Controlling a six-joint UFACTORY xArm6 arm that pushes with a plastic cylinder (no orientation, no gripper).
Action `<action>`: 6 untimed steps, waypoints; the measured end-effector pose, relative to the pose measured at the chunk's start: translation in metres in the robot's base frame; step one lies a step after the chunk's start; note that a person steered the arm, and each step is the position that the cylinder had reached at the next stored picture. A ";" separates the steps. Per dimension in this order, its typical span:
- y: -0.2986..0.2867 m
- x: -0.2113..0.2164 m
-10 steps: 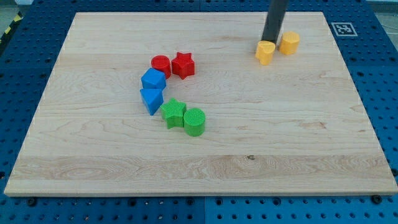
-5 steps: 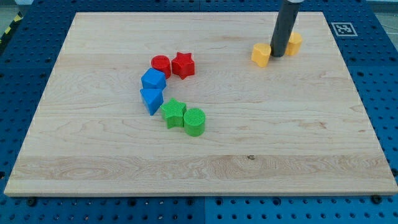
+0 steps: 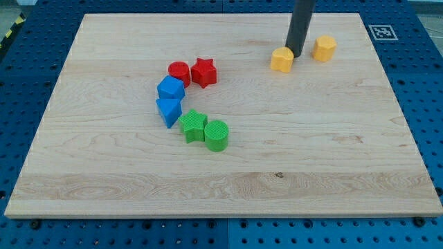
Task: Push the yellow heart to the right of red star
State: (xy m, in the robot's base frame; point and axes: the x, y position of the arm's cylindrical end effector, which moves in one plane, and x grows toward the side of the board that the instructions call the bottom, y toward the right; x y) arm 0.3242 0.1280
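Observation:
The yellow heart [image 3: 282,60] lies near the view's top, right of centre. My tip [image 3: 296,53] touches its upper right side. A second yellow block [image 3: 323,48], hexagon-like, sits just to the right of the rod. The red star [image 3: 204,72] lies well to the left of the heart, with a red cylinder [image 3: 179,73] touching its left side.
A blue block [image 3: 170,89] and a blue triangle [image 3: 169,111] sit below the red cylinder. A green star [image 3: 193,125] and a green cylinder [image 3: 216,135] lie below them. A marker tag [image 3: 380,32] is at the board's top right corner.
My tip moved from above the heart to between the two yellow blocks, then left. The yellow heart slid left, away from the other yellow block.

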 end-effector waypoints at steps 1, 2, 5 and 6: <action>0.000 0.025; 0.000 0.030; -0.004 0.044; -0.004 0.044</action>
